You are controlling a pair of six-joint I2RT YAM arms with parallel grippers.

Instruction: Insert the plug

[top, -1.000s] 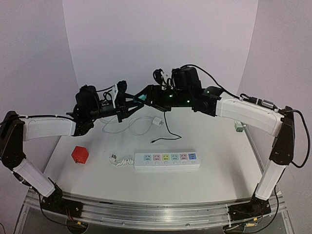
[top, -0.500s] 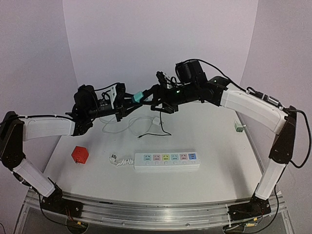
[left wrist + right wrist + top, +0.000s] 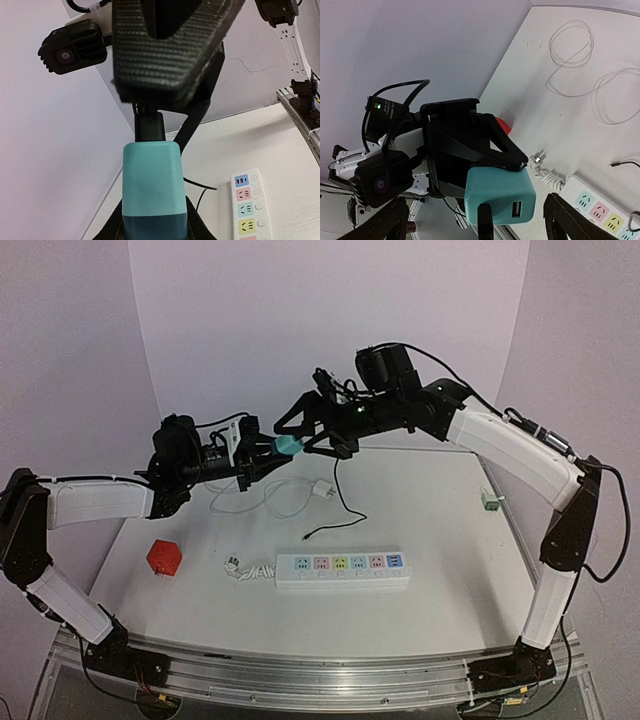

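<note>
The charger block (image 3: 155,190) is seen to be smooth teal plastic with a soft satin sheen, and a darker teal band is shown at its 6 o'clock end. The pad (image 3: 170,45) of the right gripper (image 3: 305,430) is finished in matt black, finely ribbed and rubber-like. The fingers (image 3: 470,145) of the left gripper (image 3: 272,448) are made of matt black plastic. The power strip (image 3: 342,569) is moulded in glossy white plastic with pastel insets. At its 9 o'clock, the red cube (image 3: 164,557) is seen as matt. The table (image 3: 440,530) is surfaced in matt white, and the rail (image 3: 320,668) at 6 o'clock is brushed metal. The arm shells (image 3: 100,502) are formed of smooth white plastic.
</note>
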